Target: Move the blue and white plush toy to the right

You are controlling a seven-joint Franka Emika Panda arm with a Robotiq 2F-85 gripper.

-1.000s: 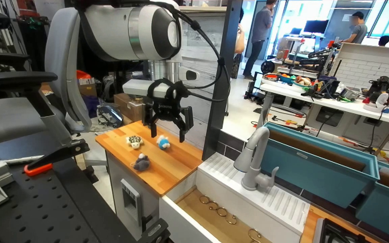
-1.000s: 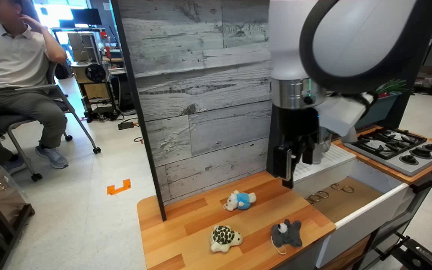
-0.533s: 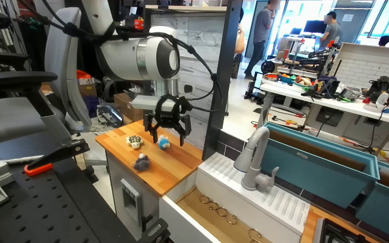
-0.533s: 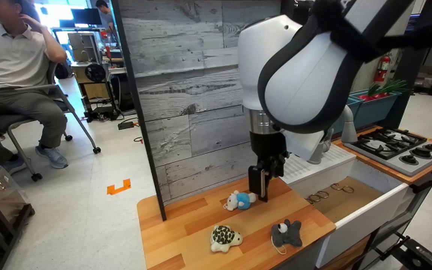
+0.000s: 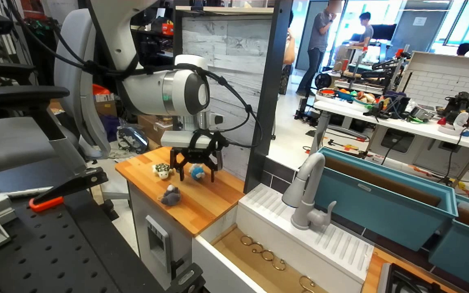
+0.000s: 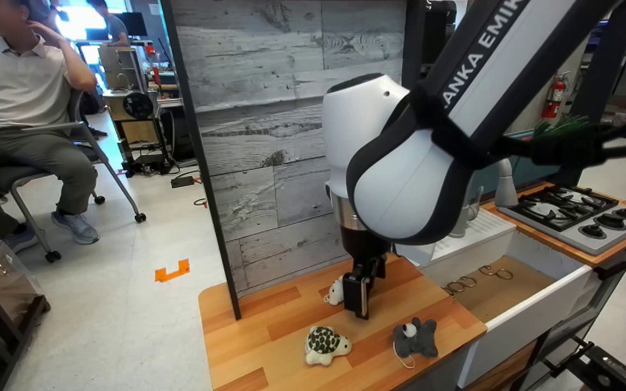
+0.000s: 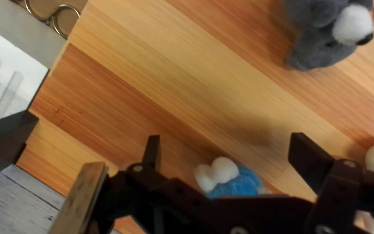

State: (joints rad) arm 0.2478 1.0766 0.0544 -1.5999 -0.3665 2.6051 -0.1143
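The blue and white plush toy (image 5: 196,172) lies on the wooden counter (image 5: 202,207). In an exterior view, its white head (image 6: 336,293) shows while the gripper hides its blue body. In the wrist view, its blue back and white feet (image 7: 235,182) show between the fingers, and the gripper body covers the rest. My gripper (image 5: 197,179) is open, points down and is just above the counter around the toy. In the wrist view, the fingertips (image 7: 225,136) stand wide apart with a gap to the toy on each side. Nothing is held.
A turtle plush (image 5: 162,171) and a grey plush (image 6: 415,338) lie nearby on the counter. A grey wood-look wall panel (image 6: 291,190) stands behind. The open sink or drawer (image 5: 234,260) with metal rings and a grey faucet (image 5: 310,195) adjoin the counter.
My gripper has come down and moved across from the sink side to the blue and white toy. It stays open. The plush toys have not moved.
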